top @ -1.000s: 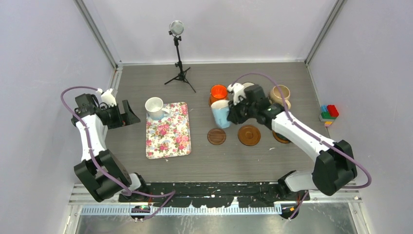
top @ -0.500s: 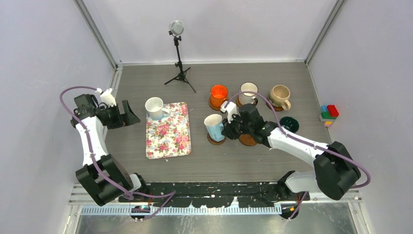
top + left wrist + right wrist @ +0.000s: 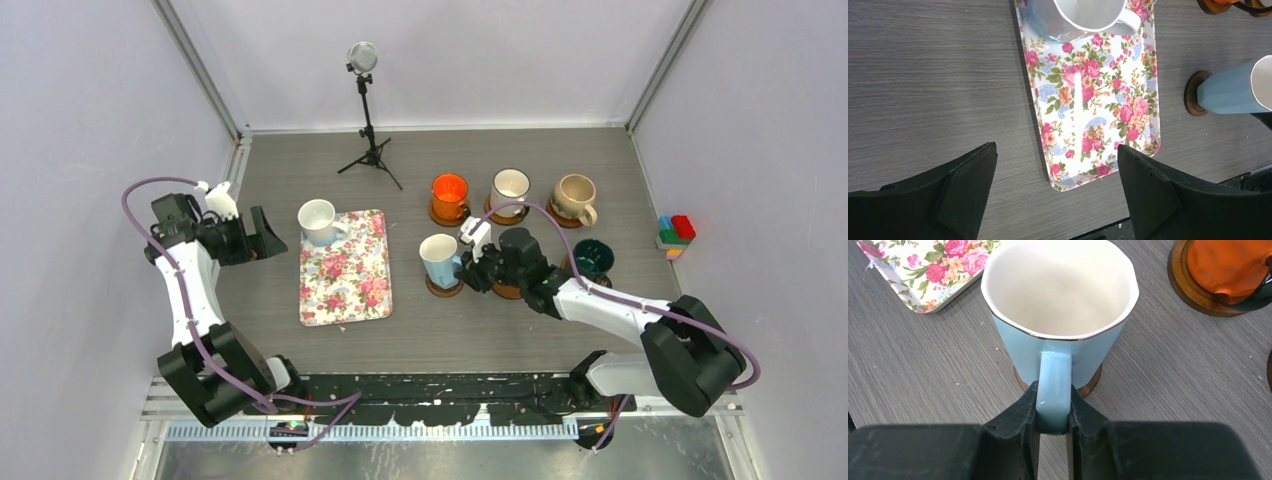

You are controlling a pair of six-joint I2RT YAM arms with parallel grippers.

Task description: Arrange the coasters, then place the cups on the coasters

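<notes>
The left gripper (image 3: 262,235) hangs with its jaws wide apart, holding nothing, beside the floral tray (image 3: 350,290). The white mug (image 3: 318,220) with a light blue lower part stands at the tray's far corner. Right of the tray, the light blue mug (image 3: 439,257) sits upright on a small dark coaster (image 3: 445,288), its handle pinched by the closed right gripper (image 3: 1053,407). Behind it, the orange mug (image 3: 449,193), the dark-rimmed white mug (image 3: 510,186) and the beige mug (image 3: 575,195) each stand on coasters. The right arm hides most of a bare coaster (image 3: 508,291), and the dark green mug (image 3: 591,258) stands just past it.
</notes>
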